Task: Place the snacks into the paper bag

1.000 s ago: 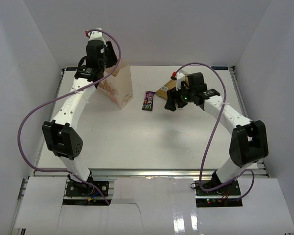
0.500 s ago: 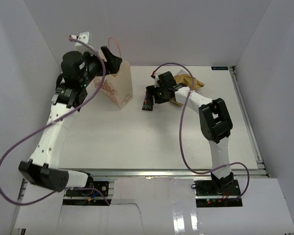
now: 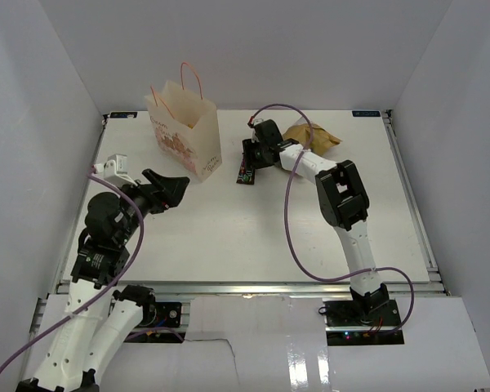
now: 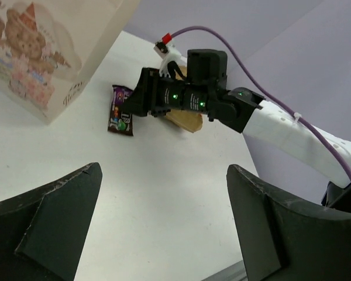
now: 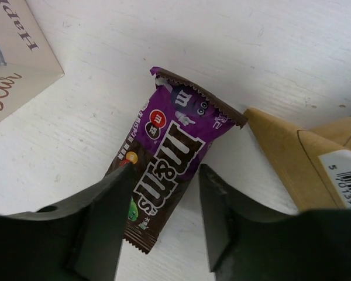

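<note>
A dark brown and purple candy packet [image 5: 167,152] lies flat on the table, between the paper bag and a crinkled tan-brown chip bag [image 3: 312,135]. My right gripper [image 5: 164,205] is low over the packet, open, with one finger on each side of its lower half. The left finger overlaps the packet's edge, while a gap shows at the right finger. In the top view the right gripper [image 3: 250,166] sits over the packet [image 3: 244,176]. The cream paper bag [image 3: 184,135] stands upright at the back left. My left gripper [image 3: 168,189] is wide open and empty, pulled back near the left front.
White walls close in the table on three sides. The chip bag [image 5: 292,158] lies just right of the packet, close to my right finger. A corner of the paper bag [image 5: 11,70] is just left of it. The left wrist view shows the right gripper [image 4: 141,100] and the packet [image 4: 119,114].
My left arm has swung back from over the paper bag to the near left, its gripper opened wide. My right gripper has moved left from the chip bag onto the dark packet, jaws narrowing.
</note>
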You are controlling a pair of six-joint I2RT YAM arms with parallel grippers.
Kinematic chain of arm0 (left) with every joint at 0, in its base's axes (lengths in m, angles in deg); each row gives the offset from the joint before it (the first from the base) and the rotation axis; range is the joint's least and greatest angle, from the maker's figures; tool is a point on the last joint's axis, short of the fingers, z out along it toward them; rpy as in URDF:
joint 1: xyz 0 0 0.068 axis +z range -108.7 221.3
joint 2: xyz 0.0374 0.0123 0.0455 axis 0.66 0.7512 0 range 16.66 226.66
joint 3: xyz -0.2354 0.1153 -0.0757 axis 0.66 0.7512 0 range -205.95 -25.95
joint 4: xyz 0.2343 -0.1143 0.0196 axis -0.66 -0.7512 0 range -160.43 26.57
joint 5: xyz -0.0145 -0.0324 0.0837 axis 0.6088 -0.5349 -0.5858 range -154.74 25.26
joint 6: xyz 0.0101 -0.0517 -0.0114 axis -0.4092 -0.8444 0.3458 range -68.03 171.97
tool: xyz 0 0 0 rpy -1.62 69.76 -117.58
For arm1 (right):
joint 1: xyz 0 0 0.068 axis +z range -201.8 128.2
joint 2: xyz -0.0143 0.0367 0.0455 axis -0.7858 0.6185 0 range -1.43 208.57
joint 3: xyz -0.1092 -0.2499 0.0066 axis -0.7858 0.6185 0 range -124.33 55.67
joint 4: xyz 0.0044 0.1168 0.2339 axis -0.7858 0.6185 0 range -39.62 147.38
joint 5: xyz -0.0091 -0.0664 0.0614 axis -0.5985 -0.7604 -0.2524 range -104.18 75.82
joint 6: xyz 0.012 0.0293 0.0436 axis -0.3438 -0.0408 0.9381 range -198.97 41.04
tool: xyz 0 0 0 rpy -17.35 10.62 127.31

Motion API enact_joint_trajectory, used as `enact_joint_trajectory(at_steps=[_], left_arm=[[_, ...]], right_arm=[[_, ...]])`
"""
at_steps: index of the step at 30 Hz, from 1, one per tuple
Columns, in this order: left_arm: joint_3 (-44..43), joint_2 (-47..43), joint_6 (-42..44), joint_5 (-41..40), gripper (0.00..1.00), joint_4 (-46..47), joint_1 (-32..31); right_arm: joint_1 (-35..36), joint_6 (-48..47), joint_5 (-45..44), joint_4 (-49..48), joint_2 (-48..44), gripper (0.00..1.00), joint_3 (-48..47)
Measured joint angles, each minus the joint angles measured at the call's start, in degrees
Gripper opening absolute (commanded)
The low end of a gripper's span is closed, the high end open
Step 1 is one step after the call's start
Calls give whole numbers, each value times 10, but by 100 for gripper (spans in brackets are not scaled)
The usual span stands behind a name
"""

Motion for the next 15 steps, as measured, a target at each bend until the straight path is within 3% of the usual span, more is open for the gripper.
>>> enact_joint_trajectory(at_steps=[11,15], left_arm=[[38,35,-77,37,98,20,0],[60,63,-101,66,98,43,0]], right_arm=[[6,4,4,-16,1,24,17],[5,5,17,-28,0,8,25]])
